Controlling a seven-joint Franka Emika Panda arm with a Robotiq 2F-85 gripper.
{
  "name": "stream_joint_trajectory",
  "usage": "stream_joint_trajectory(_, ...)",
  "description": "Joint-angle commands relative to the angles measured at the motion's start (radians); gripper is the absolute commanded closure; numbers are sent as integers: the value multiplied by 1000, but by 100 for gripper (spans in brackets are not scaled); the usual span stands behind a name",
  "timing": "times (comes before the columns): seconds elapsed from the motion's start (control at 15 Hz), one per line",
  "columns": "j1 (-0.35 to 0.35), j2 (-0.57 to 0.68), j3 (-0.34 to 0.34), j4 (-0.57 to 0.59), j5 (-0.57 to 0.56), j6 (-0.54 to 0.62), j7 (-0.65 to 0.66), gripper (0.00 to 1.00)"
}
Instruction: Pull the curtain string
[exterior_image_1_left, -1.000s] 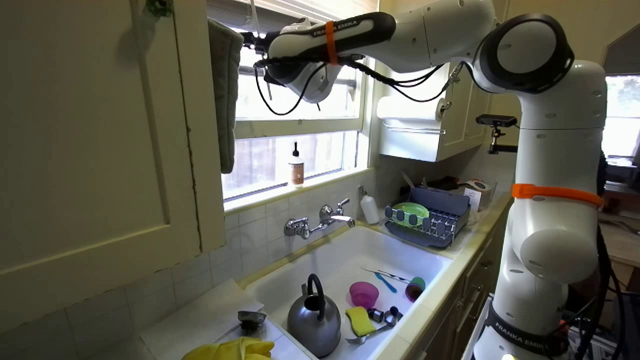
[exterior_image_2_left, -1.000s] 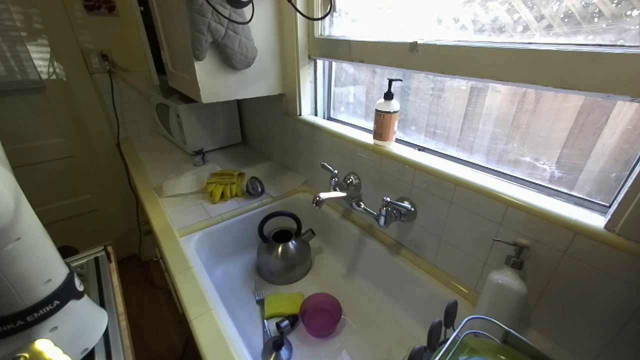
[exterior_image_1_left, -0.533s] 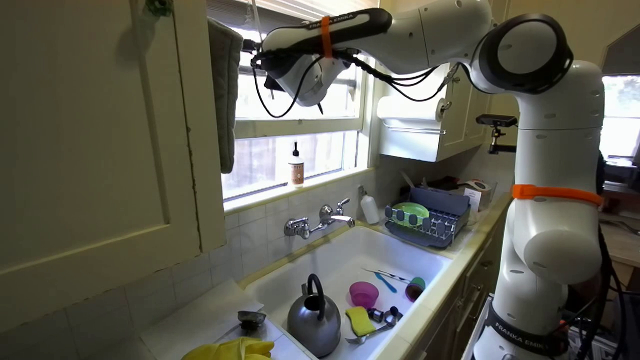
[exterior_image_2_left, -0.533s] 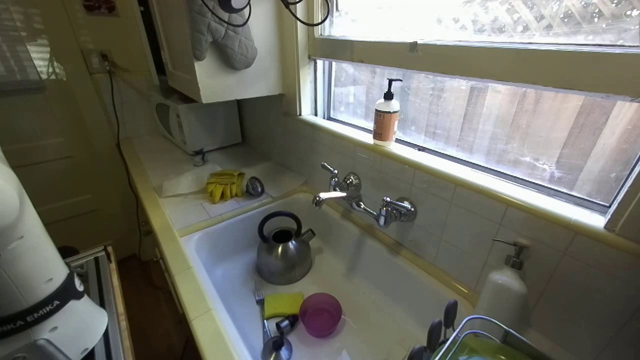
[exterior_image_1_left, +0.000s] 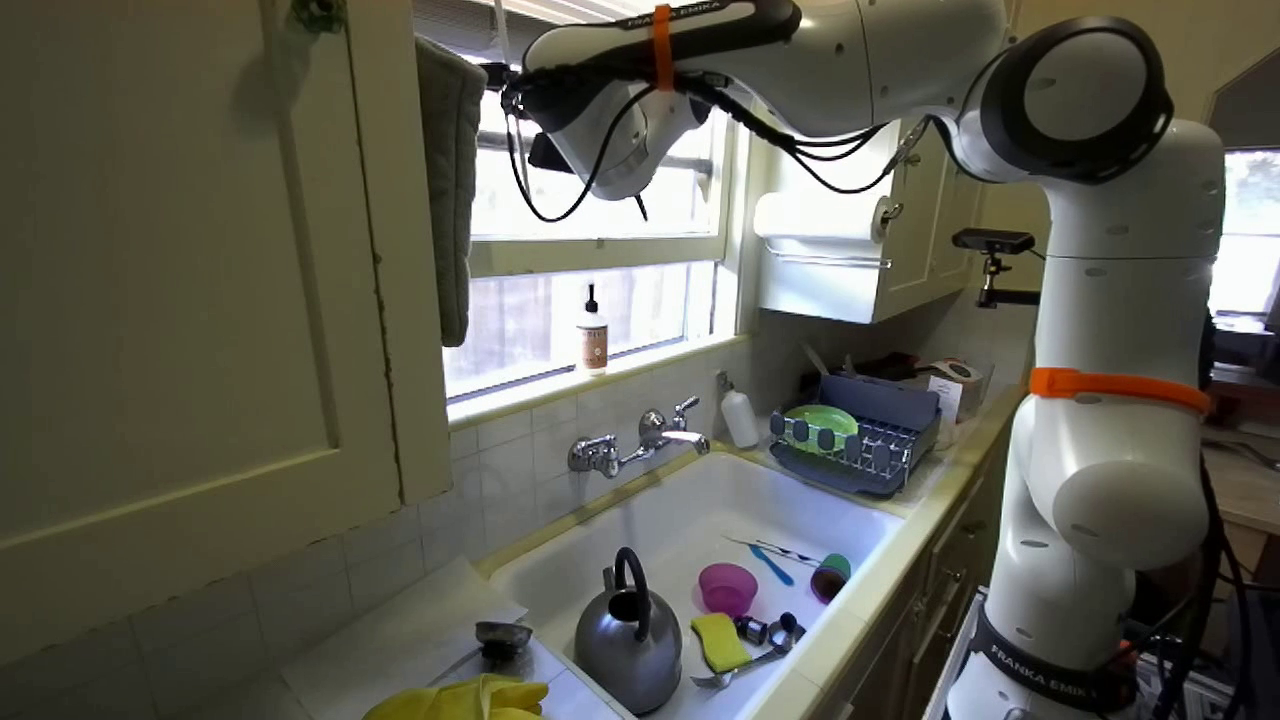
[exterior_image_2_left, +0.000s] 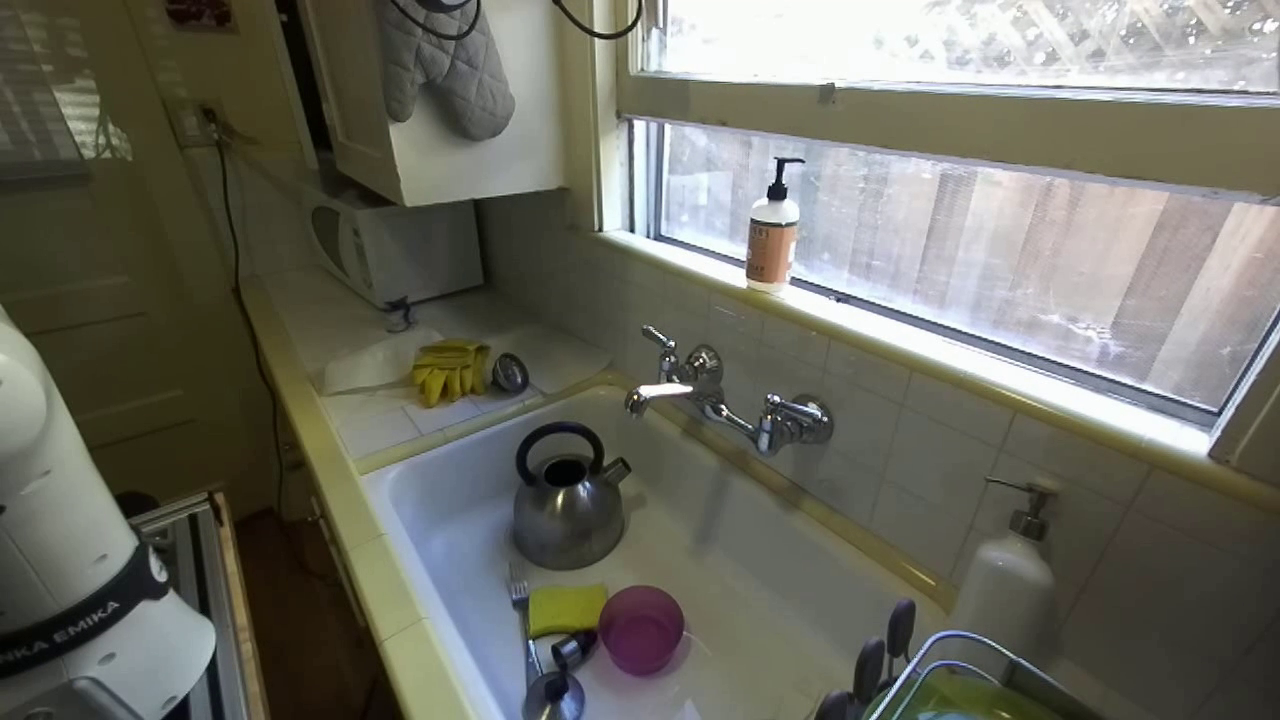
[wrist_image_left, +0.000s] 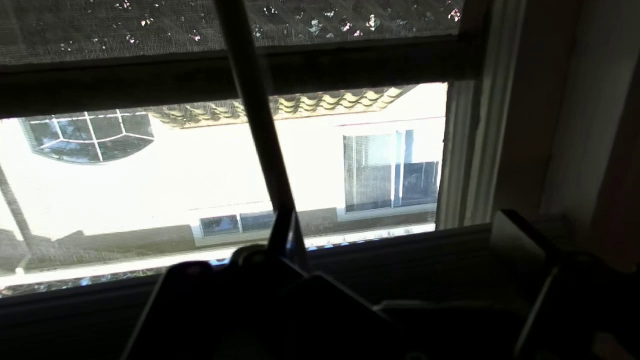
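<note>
- Gripper (wrist_image_left: 397, 227): jaws wide apart; in wrist view one finger (wrist_image_left: 290, 240) is abt mid, the other far R.
- Curtain string (wrist_image_left: 255, 105): same view, dark & slanting from top edge down to tip of mid finger; touching or just behind it, can't tell.
- In an ext. view: string thin & pale, runs down at window (exterior_image_1_left: 600, 255) to gripper's ht.
- Arm (exterior_image_1_left: 920, 60) reaches high over sink (exterior_image_1_left: 700, 515).
- Kettle (exterior_image_2_left: 568, 515), purple bowl (exterior_image_2_left: 641, 630) & yellow sponge (exterior_image_2_left: 567, 610) in sink; sponge just beside bowl.
- Soap bottle (exterior_image_2_left: 773, 240) w/ orange label upright on sill (exterior_image_2_left: 900, 338).
- Chrome faucet (exterior_image_2_left: 705, 385) on tiled wall (exterior_image_2_left: 900, 430), below sill.
- Oven mitt (exterior_image_2_left: 450, 70) hangs on side of cabinet (exterior_image_2_left: 480, 165).
- Yellow gloves (exterior_image_2_left: 450, 370) on counter (exterior_image_2_left: 375, 425) nr sink.
- Dish rack (exterior_image_1_left: 890, 400) nr sink, w/ green dish (exterior_image_1_left: 822, 425) in it.
</note>
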Motion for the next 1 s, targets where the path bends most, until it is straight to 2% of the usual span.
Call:
stream_joint_trajectory(0.0,10,-55,9,-57,29,-40,-31,0)
stream_joint_trajectory(0.67,21,-3,33,-18,16,4,-9,0)
stream_joint_trajectory(0.93,23,36,36,11,26,61,-17,0)
